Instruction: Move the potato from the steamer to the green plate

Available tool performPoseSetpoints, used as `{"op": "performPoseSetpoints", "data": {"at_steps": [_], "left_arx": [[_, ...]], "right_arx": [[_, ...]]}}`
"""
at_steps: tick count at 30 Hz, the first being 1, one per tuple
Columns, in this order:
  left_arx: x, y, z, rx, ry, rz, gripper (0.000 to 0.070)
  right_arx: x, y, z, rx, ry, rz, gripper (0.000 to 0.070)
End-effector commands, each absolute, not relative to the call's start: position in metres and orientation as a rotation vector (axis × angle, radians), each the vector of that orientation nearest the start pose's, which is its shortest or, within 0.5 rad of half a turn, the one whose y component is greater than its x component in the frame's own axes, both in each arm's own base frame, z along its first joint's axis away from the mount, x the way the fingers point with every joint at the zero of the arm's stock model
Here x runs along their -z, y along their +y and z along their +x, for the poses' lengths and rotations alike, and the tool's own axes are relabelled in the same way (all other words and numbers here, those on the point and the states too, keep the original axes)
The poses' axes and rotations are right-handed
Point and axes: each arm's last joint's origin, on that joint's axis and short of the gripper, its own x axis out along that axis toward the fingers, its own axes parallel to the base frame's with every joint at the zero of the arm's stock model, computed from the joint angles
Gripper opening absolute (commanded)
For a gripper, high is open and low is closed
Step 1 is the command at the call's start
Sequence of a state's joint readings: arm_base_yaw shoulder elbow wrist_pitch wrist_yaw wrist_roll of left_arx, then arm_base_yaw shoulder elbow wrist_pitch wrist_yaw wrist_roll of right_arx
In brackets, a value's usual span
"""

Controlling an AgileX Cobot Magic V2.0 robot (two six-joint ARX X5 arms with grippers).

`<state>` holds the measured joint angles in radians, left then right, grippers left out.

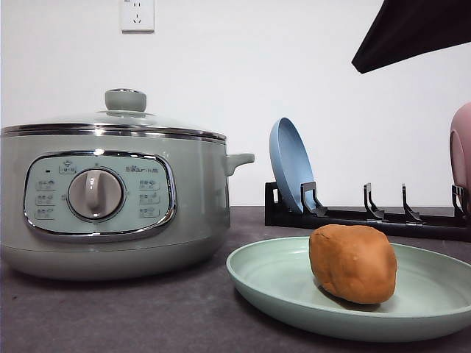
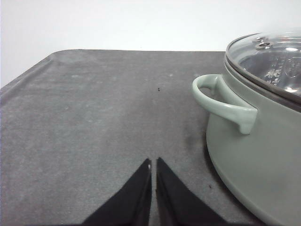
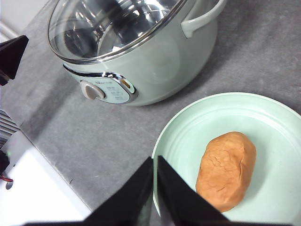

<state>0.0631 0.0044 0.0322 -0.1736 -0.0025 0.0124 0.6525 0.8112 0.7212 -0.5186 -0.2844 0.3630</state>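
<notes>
Already the potato [image 1: 353, 263] lies on the green plate [image 1: 272, 283], lower right of the front view, resting on its side toward the plate's middle, orange-brown and lumpy. Steamer [image 1: 110, 206] fills the left half of that frame, glass lid [image 1: 125, 110] on, knob up, dial centred in the chrome-rimmed panel, side handle pointing right toward the rack. Plate and steamer sit near each other on the dark grey table [image 1: 147, 316], not touching. Behind the plate, right of centre, a black rack [image 1: 368, 217] holds a blue plate [image 1: 291, 165] upright on edge; a pink dish [image 1: 462, 147] shows at the far right edge. A white socket [image 1: 137, 15] sits on the wall, upper left. Right wrist view: right gripper [image 3: 154, 162] at bottom centre, fingers pressed together with only a thin seam between, holding nothing, hanging above the plate's near rim, potato just right of it, steamer at the upper part of the frame. Left wrist view: left gripper [image 2: 153, 165] at bottom centre, likewise closed and empty, over bare table, steamer and its handle [image 2: 225, 101] at the right edge.
</notes>
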Motion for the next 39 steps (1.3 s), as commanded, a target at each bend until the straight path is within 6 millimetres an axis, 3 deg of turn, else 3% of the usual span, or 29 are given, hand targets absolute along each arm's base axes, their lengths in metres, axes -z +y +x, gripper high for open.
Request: {"op": "performPoseSetpoints", "data": {"at_steps": [1,10,15,20,28,39], "left_arx": [[-0.152,0.006,0.096,-0.069,0.148,0.005,0.0010],[-0.152,0.006,0.096,-0.069,0.148,0.005,0.0010],[-0.152,0.006,0.096,-0.069,0.148,0.005,0.0010],[-0.152,0.006,0.096,-0.069,0.148,0.005,0.0010],[-0.152,0.006,0.096,-0.069,0.148,0.005,0.0010],[-0.152,0.006,0.096,-0.069,0.148,0.005,0.0010]], "right_arx": [[-0.284,0.109,0.127,-0.798,0.749,0.202,0.0000],[-0.286,0.104,0.129,-0.788,0.651,0.055,0.0000],[-0.293,0.076,0.137,-0.574,0.479,0.085,0.0000],[-0.290,0.039,0.128,-0.396,0.237,0.147,0.0000],[-0.256,0.003,0.105,-0.137,-0.036,0.104,0.0000],[-0.198,-0.009,0.094,-0.011,-0.064,0.061,0.0000]]}}
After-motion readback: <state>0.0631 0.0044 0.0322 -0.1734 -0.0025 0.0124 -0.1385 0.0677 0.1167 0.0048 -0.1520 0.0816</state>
